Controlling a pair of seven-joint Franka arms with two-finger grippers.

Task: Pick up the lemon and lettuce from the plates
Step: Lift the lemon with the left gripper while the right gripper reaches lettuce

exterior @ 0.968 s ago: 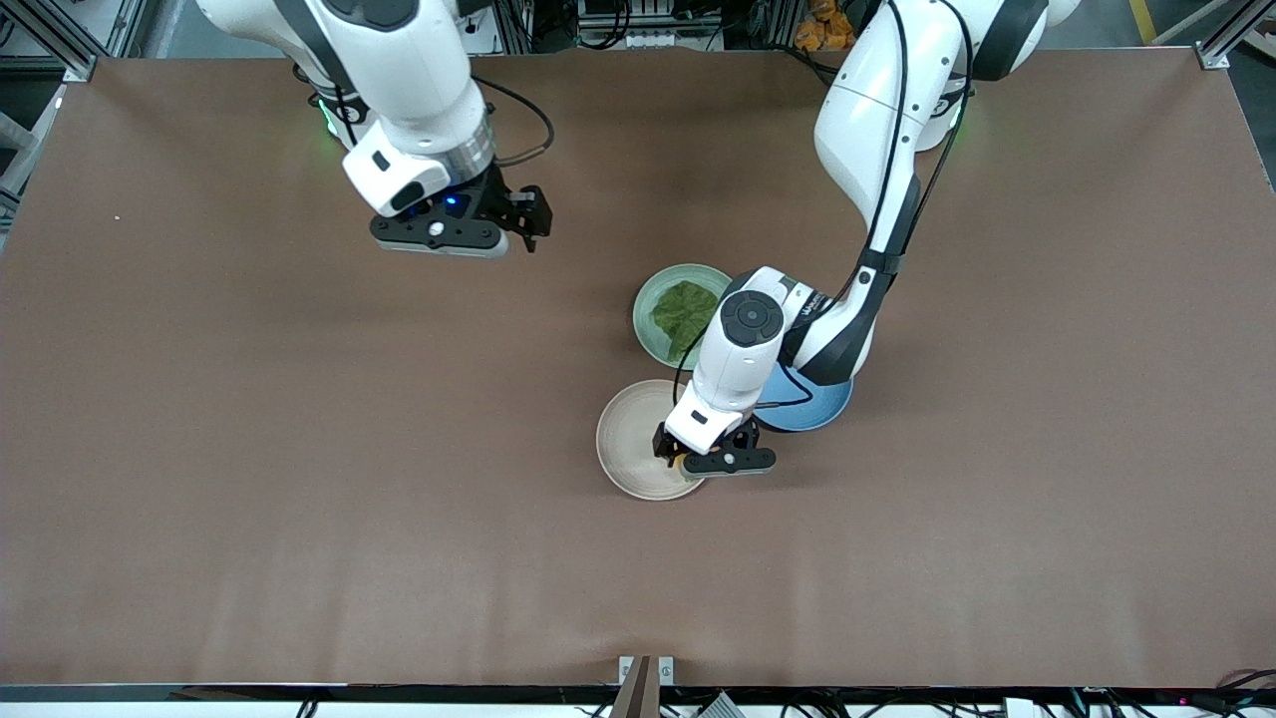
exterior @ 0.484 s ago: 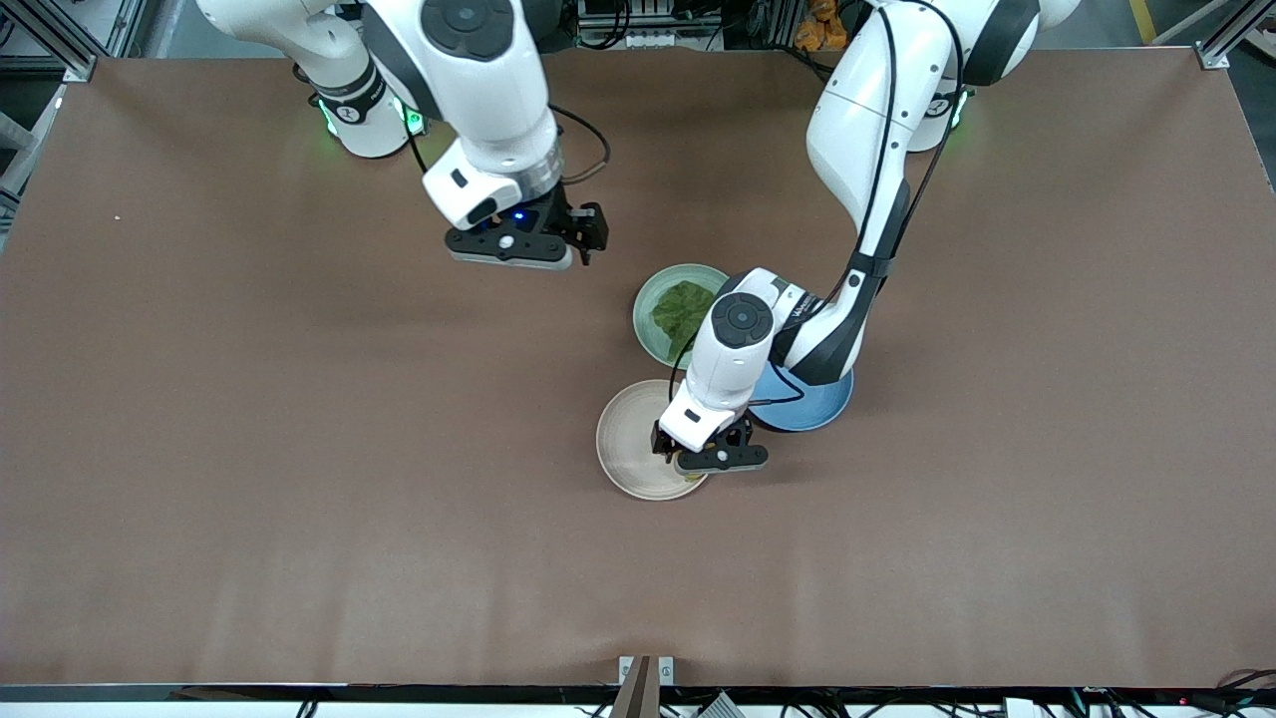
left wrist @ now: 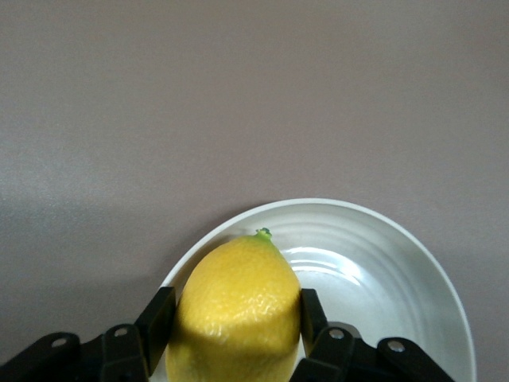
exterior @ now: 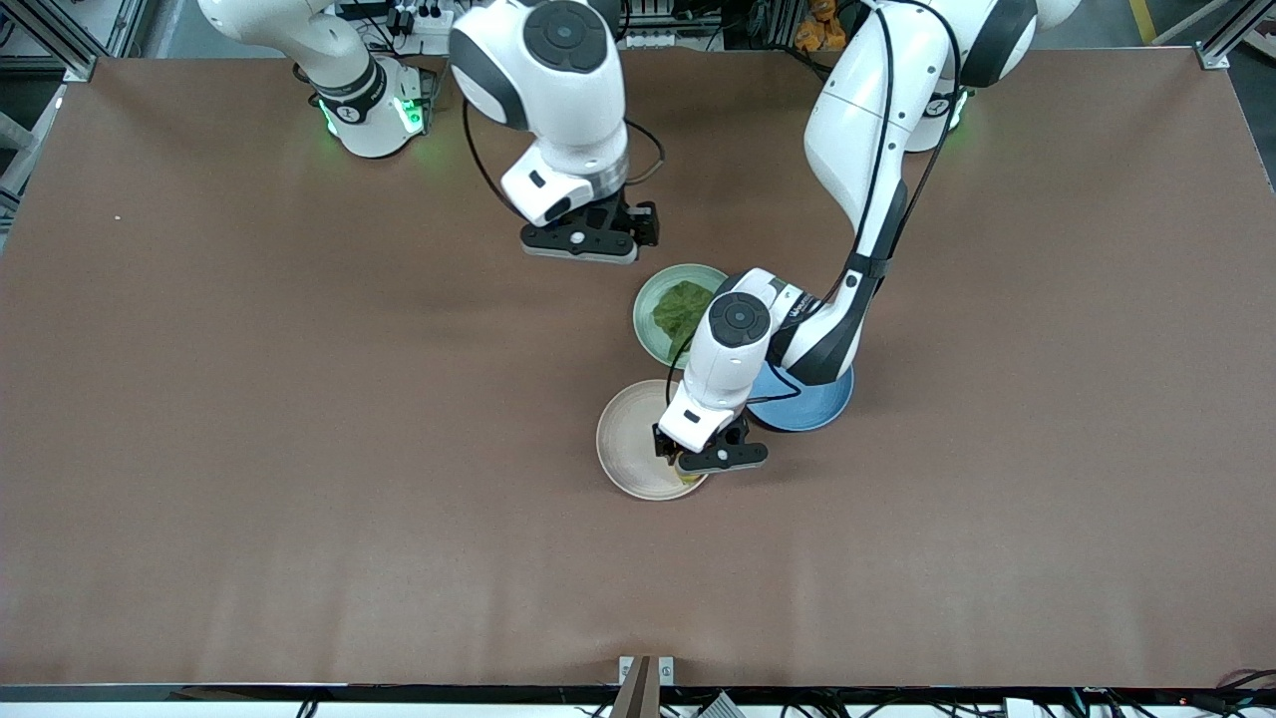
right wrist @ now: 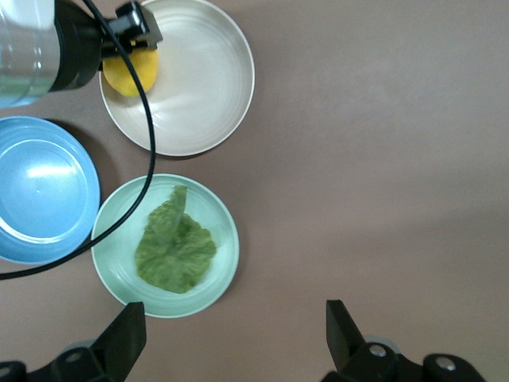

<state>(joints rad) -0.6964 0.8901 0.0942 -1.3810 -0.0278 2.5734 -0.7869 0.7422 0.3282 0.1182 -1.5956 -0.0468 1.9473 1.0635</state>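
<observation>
On the cream plate [exterior: 633, 439], the lemon [left wrist: 235, 310] is clamped by the left gripper [exterior: 698, 461]; lettuce [right wrist: 173, 243] is seen on the mint plate [right wrist: 223, 223], the right gripper [right wrist: 231, 338] poised above, jaws spread wide.

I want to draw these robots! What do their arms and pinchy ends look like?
Both arms are glossy white with rounded joints capped by dark grey discs, and black cables loop along them. Each base glows green. The left end effector and right end effector are black, each with two stubby fingers.
</observation>
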